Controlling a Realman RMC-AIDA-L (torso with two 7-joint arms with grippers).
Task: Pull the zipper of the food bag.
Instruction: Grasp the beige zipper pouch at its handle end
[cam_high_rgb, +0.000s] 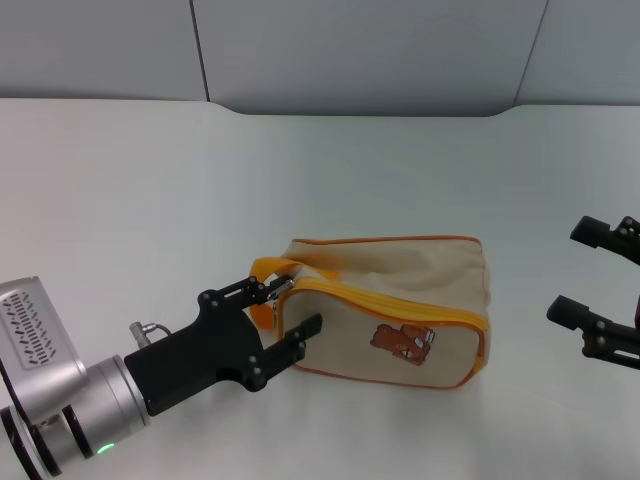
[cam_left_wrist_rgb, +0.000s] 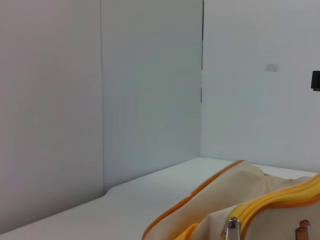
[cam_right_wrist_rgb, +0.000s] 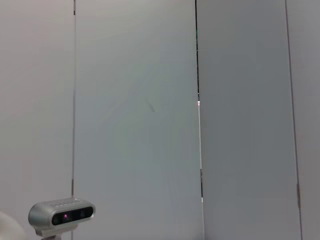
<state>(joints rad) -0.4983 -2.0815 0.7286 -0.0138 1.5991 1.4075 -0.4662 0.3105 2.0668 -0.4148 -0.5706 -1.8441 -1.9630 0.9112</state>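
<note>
The food bag (cam_high_rgb: 400, 270) lies on the white table (cam_high_rgb: 130, 200) in the head view, beige with orange piping and a brown bear print (cam_high_rgb: 402, 342). Its orange zipper (cam_high_rgb: 400, 302) runs along the near top edge, with the silver pull tab (cam_high_rgb: 284, 284) at the bag's left end, beside the orange strap handle (cam_high_rgb: 264, 267). My left gripper (cam_high_rgb: 304, 302) is open around that left end, its upper fingertip right at the pull tab. The left wrist view shows the bag (cam_left_wrist_rgb: 240, 195), zipper (cam_left_wrist_rgb: 285, 197) and tab (cam_left_wrist_rgb: 232, 227) close up. My right gripper (cam_high_rgb: 580, 272) hangs open at the right, apart from the bag.
Grey wall panels (cam_high_rgb: 360, 50) stand behind the table's far edge. The right wrist view shows only wall panels and a small grey camera on a stand (cam_right_wrist_rgb: 61, 216).
</note>
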